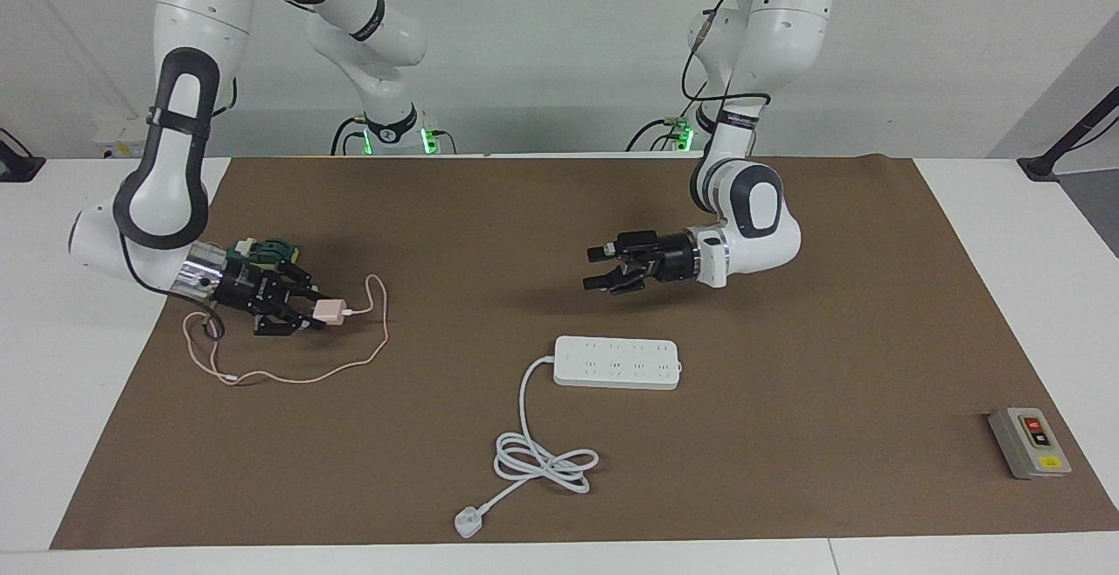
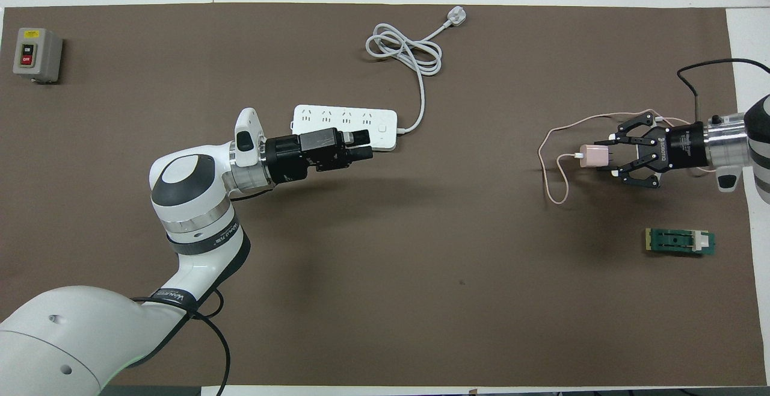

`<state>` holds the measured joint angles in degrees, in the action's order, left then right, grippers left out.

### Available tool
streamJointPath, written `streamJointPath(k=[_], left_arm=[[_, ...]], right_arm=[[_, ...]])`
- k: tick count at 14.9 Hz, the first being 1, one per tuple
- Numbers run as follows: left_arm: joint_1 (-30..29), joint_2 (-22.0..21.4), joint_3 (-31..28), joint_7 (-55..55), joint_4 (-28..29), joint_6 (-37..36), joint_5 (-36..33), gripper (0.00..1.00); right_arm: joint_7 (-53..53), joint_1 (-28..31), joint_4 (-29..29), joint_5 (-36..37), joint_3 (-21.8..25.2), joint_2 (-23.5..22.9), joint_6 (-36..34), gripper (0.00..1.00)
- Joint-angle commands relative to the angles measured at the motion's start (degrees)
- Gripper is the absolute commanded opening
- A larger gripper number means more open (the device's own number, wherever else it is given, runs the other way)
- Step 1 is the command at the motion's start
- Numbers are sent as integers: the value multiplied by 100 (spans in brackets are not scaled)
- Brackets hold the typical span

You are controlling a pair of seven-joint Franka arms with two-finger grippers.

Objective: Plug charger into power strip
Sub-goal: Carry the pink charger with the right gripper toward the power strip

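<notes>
a brown mat (image 1: pixel 787 435) covers most of a white table, with a plain pale wall where the two robots stand. at the right arm's end, the right gripper (image 1: pixel 322 313) has its fingertips clenched on the small pale pink cube-shaped charger (image 1: pixel 330 312), low at the mat; whether the cube rests on it i cannot tell. its thin pink cable (image 1: pixel 297 374) trails from the cube in loose loops on the mat. a green-and-yellow block (image 2: pixel 680 242) lies just beside that gripper, nearer to the robots. the left gripper (image 1: pixel 597 269) hangs in the air with jaws apart, grasping nothing — it is over the mat by the long white multi-socket power strip (image 1: pixel 617 362), on the robots' side of it. the strip lies flat mid-table, its thick white cord (image 1: pixel 542 461) coiled farther from the robots and ending in a white plug (image 1: pixel 468 523). a grey box with red and yellow buttons (image 1: pixel 1030 442) sits at the left arm's end — well apart from everything else.
</notes>
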<state>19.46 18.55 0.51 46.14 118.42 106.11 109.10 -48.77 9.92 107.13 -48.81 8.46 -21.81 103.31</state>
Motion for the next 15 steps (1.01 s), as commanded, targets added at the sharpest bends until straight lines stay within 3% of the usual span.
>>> streamJointPath(k=[1,3,6,11,15], left_arm=[[85,-97,-78,-8,68,68,129,100],[85,-97,-78,-8,68,68,129,100],[76,-88,-78,1,33,68,129,100],[32,-80,-78,62,-11,42,129,100],[49,-71,-78,71,-12,24,129,100]], right_arm=[[-911,-559,45,-129,-20,588,30,0],[-1816,-1095,54,-111,-19,940,75,0],[-2320,-1728,89,-85,-19,1222,320,0],[-2804,-2423,133,-67,-11,1373,549,0],[-3068,-3143,317,-67,-19,1425,1320,0]])
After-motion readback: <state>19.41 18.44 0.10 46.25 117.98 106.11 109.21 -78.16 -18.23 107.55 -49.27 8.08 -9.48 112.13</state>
